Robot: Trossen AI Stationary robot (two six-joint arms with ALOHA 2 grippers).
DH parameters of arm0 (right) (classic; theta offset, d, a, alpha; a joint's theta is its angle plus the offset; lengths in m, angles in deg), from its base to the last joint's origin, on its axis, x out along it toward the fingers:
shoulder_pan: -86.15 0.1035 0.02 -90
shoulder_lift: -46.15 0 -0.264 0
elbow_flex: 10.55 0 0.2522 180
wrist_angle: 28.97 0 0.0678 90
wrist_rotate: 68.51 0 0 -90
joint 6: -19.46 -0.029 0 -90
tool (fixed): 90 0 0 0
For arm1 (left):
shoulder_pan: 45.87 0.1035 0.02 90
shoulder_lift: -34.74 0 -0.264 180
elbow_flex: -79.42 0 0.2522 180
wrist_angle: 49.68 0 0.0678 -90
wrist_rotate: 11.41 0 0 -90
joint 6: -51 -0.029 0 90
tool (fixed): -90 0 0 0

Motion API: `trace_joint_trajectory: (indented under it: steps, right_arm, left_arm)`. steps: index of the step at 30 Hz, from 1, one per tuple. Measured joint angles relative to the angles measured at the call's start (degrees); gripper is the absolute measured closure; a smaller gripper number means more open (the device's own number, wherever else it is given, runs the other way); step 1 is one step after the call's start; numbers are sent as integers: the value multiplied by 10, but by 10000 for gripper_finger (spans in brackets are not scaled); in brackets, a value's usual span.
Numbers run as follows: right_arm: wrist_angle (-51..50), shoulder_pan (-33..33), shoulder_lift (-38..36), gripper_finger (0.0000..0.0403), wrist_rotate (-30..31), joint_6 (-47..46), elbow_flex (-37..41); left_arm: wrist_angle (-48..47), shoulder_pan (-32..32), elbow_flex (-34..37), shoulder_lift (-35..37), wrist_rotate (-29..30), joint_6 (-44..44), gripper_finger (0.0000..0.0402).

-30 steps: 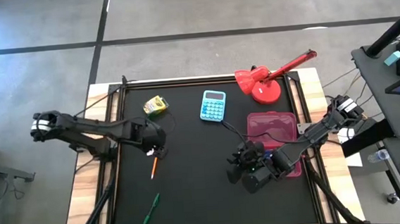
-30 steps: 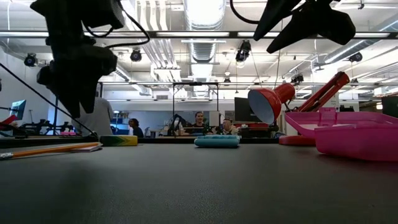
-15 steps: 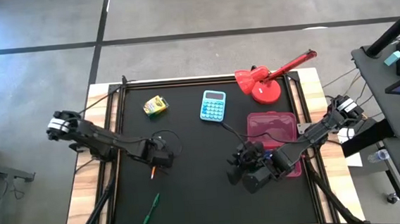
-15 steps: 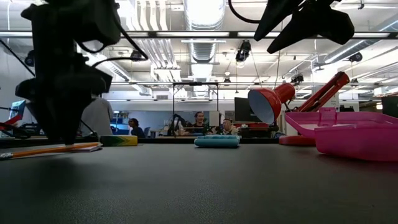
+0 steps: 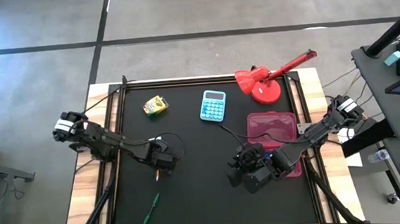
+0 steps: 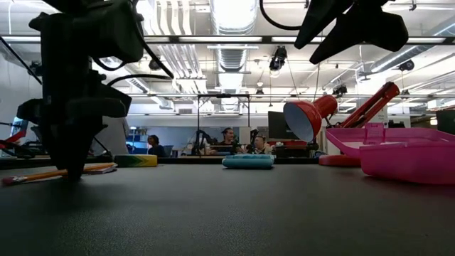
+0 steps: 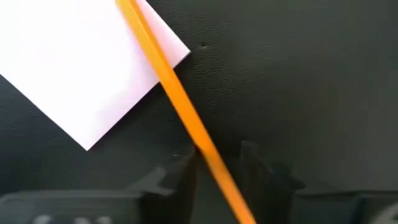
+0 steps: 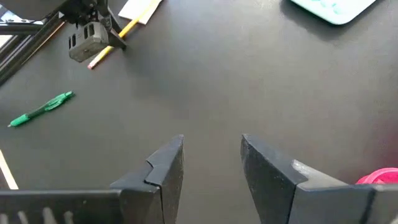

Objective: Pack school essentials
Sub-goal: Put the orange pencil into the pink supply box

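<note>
Black tabletop (image 5: 206, 196) fills the scene, and the pink plastic lidded case (image 5: 275, 129) sits at its right side beside the red desk lamp (image 5: 261, 81). The right gripper (image 8: 211, 163) hovers near that case, fingers parted, holding nothing. Over on the left, the left gripper (image 7: 217, 165) is down at the tabletop, fingers open and straddling the orange wooden pencil (image 7: 180, 109), which lies across a pale paper note (image 7: 87, 65). A green pen (image 5: 151, 209) lies apart, nearer the front edge.
</note>
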Motion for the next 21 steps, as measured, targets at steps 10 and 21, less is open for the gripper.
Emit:
trace_joint_trajectory:
  steps: [10,21]
  right_arm:
    - [0,1,0,255,0,0,0]
    - [46,0,-1,255,-12,9,0]
  left_arm:
    - [3,0,-5,7,-2,-20,391]
    - [262,-4,-40,107,-2,-175,391]
